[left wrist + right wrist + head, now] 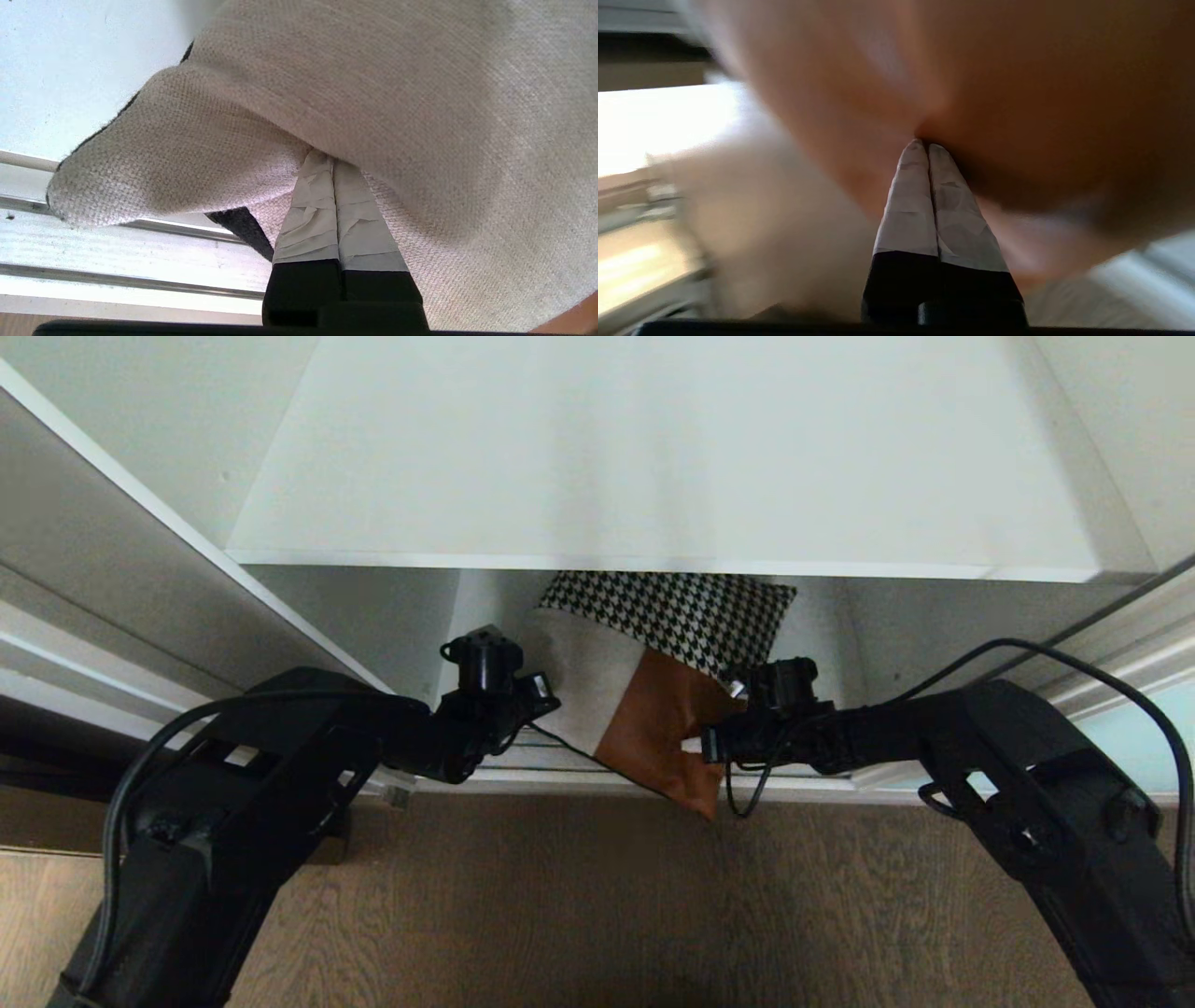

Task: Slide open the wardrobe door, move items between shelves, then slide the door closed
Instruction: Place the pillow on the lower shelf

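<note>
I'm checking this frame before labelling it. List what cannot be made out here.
- Back part of the folded cloth stack: head view, hidden under the upper shelf.
- Rust-orange piece: right wrist view, motion blur leaves no weave or edges.
- How much fabric the left gripper and right gripper pinch: the cloth folds over the fingertips.
- Sliding wardrobe door: head view, cut off by the right edge.

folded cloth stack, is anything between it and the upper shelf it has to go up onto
Yes. The folded cloth stack, pinched by the left hand and the right hand, sits under the upper shelf. Its front edge overhangs the stack's back, so it likely must come out toward the floor first.
</note>
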